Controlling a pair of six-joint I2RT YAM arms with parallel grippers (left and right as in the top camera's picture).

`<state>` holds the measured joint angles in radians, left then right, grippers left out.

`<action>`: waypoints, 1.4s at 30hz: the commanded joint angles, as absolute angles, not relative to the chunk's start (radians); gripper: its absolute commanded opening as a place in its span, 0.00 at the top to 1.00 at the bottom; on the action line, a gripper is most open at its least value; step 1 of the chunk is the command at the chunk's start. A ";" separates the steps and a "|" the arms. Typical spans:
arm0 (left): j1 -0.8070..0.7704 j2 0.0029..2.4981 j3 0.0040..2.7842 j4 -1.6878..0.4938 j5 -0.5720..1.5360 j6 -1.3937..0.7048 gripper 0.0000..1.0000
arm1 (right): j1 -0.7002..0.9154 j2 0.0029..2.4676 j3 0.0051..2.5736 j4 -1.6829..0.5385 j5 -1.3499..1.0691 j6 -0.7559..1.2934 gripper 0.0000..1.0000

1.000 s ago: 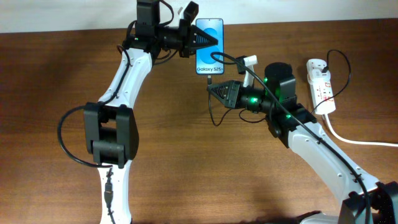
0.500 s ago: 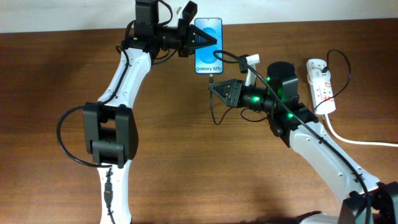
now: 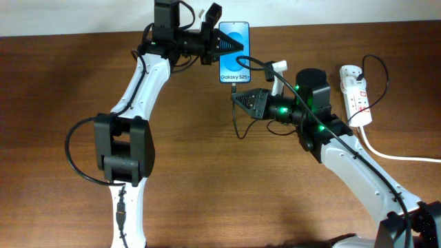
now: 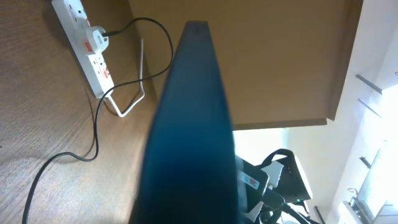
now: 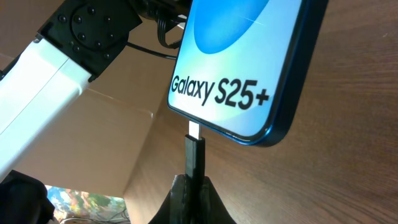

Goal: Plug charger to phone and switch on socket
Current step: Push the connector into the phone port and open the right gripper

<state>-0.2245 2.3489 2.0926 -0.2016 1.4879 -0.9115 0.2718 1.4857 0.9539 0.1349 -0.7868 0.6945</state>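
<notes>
Since half second ago: left gripper (image 3: 222, 45), pinching phone (image 3: 234, 54) by its front and back, shifted little toward right gripper (image 3: 236, 100). Right gripper pressed together on charger (image 5: 194, 154) plug. Metal tip just ahead of its fingers, meeting phone bottom edge; depth in port unclear. Judgement: insertion nearly done, only small push left. Socket (image 3: 357, 91) well to the right of right gripper, switch step not yet done. Bare table (image 3: 207, 179) under both hands leaves room.

Glossy, smooth screen on phone (image 5: 242, 56); matt wood-grain desk (image 3: 207, 193); smooth white plastic socket (image 3: 357, 93); matt black plastic on charger (image 5: 194, 157).
</notes>
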 commanded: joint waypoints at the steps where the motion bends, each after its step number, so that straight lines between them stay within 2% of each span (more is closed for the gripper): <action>1: -0.231 2.346 2.090 -0.199 1.526 -0.903 1.00 | 0.261 1.465 0.981 0.142 -0.774 0.677 0.96; 42: -0.266 2.346 2.090 -0.165 1.573 -0.790 1.00 | 0.227 1.465 0.981 0.210 -0.695 0.671 0.96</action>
